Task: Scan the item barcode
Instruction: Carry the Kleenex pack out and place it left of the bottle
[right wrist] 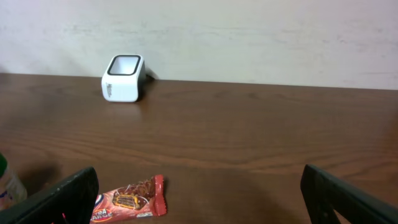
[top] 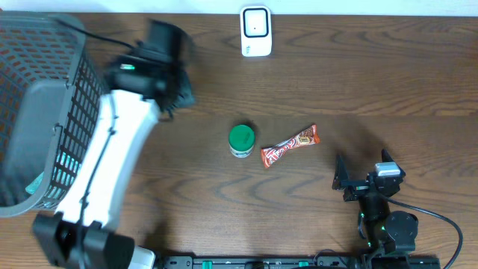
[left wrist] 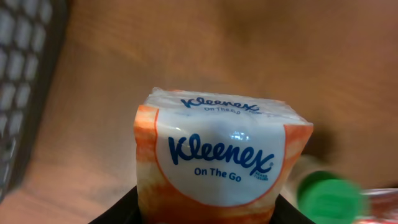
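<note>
The brown wooden tabletop [top: 358,82] carries everything. A grey mesh basket [top: 45,112] fills its left edge, reaching from the far-left corner down towards the near side.

The white left arm [top: 119,157] runs from the near-left corner along the basket's right side towards the far edge. It ends in the left gripper [top: 160,45], which is blurred in the overhead view. The left wrist view shows that gripper [left wrist: 205,214] clamped on a tissue pack [left wrist: 221,158], with one dark finger [left wrist: 118,216] at each lower side. The pack is white and orange, printed "Kleenex On The Go", and its printed face is turned to the wrist camera. It is held above the far-left part of the tabletop, beside the basket and well left of the scanner. From overhead the pack itself cannot be made out under the gripper.

The dark right arm [top: 388,224] sits at the near-right corner. Its right gripper [top: 362,175] has its fingers spread wide apart with nothing between them, pointing across the tabletop towards the far edge.

A white scanner [top: 255,30] with a dark window stands at the middle of the far edge. A candy bar [top: 290,145] in a red wrapper lies at a slant near the middle of the tabletop. A small jar [top: 241,140] with a green lid stands just left of it, close but apart.
</note>
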